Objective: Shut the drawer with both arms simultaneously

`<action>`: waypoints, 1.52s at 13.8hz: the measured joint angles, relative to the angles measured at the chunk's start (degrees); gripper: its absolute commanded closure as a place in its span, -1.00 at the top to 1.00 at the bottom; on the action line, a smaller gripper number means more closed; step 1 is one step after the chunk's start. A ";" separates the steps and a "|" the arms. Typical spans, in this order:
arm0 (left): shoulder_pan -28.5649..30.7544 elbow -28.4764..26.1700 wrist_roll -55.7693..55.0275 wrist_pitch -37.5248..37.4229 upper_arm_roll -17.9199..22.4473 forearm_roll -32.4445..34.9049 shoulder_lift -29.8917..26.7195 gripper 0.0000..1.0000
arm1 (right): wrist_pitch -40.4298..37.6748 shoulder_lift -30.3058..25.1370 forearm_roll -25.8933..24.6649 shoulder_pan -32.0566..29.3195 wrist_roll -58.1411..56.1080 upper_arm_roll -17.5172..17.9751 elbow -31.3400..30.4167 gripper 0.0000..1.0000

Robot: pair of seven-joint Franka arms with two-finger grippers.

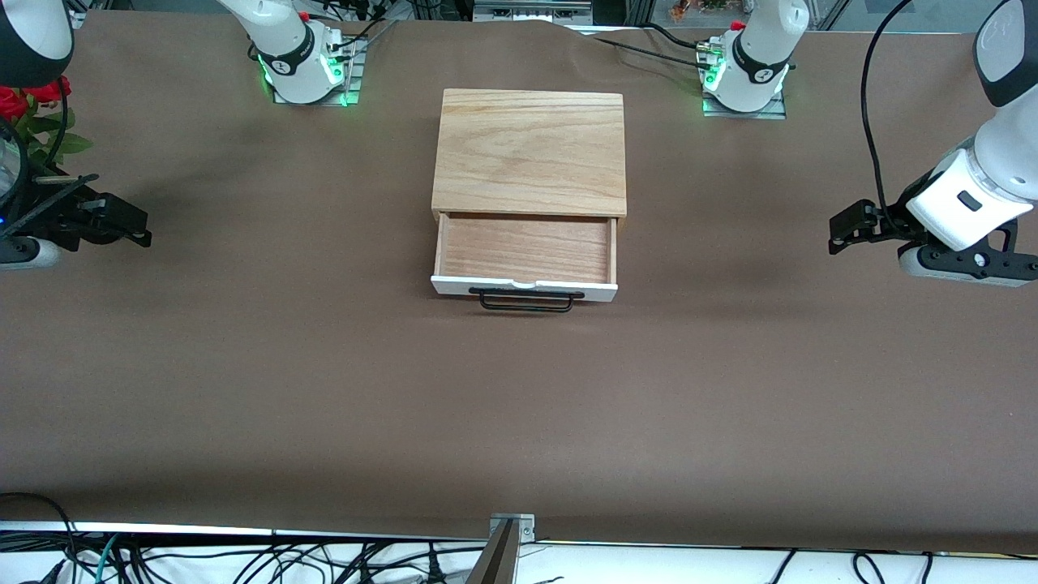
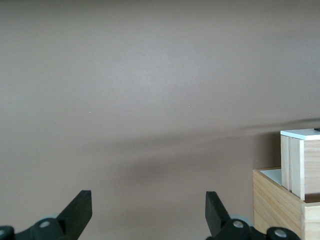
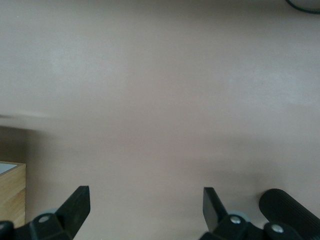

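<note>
Front view: the drawer (image 1: pixel 525 255) stands pulled out of its light-wood box (image 1: pixel 530 150) at the middle of the brown table (image 1: pixel 519 389), its white front panel and black wire handle (image 1: pixel 525 301) facing the camera. The left gripper (image 1: pixel 843 230) hovers over the left arm's end of the table and the right gripper (image 1: pixel 134 229) over the right arm's end — both well apart from the drawer, neither touching anything. Red flowers (image 1: pixel 20 101) sit at the right arm's end.

Left wrist view: the left gripper's fingers (image 2: pixel 80 207) are spread wide over bare table, with the white drawer front (image 2: pixel 300 134) and the box's side showing at the picture's edge.

Right wrist view: the right gripper's fingers (image 3: pixel 77 202) are likewise spread with nothing between them; only a corner of the box (image 3: pixel 11 192) shows, and a black ribbed object (image 3: pixel 290 210) I cannot identify sits at the frame's corner.

The likely risk is uneven timing — if one arm reaches the panel first or pushes harder, the drawer could skew and jam in its slot, or the unfixed box could slide or turn on the cloth. A finger landing on the wire handle instead of the flat panel could slip off or snag.
</note>
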 measured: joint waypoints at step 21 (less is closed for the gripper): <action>-15.82 0.10 0.59 36.64 -2.31 -29.15 26.73 1.00 | 25.69 20.09 13.80 20.86 0.26 1.65 0.68 1.00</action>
